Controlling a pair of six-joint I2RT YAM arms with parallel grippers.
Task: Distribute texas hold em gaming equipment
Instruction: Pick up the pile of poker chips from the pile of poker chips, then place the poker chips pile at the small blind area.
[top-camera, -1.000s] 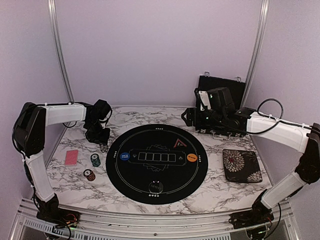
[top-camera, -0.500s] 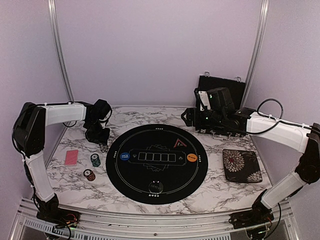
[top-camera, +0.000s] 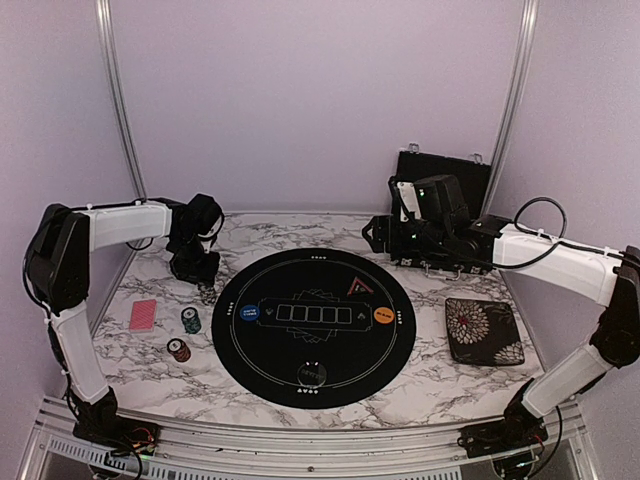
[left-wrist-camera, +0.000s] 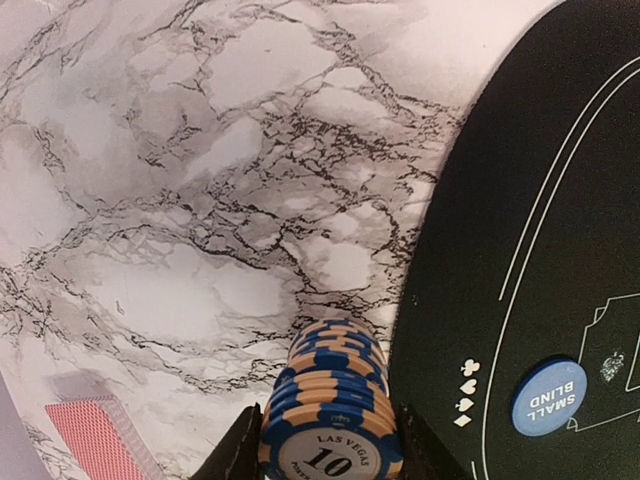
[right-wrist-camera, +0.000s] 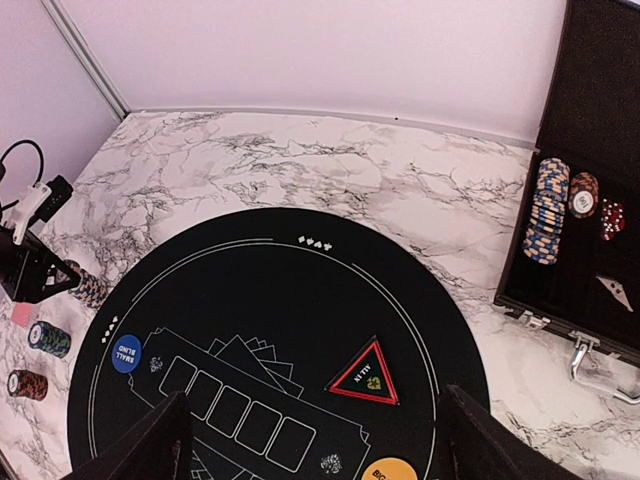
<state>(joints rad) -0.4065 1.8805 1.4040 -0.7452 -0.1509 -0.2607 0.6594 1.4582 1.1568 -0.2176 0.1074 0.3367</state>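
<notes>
Chips in a blue-striped stack (left-wrist-camera: 335, 385) stand on the table, let go by the left claw (left-wrist-camera: 328, 452); the right claw (right-wrist-camera: 325, 445) gapes wide, empty.

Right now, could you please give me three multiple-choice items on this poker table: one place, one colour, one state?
1. The red-backed card lies: A on the marble tabletop left of the round mat; B on that mat; C in a gripper.
2. The chip stack just let go by the left gripper is: A green; B blue and orange; C black.
3. The right gripper is: A shut on a card; B shut on chips; C open.
A, marble shows all around it; B, striped edges show both; C, jaws wide apart, empty.
</notes>
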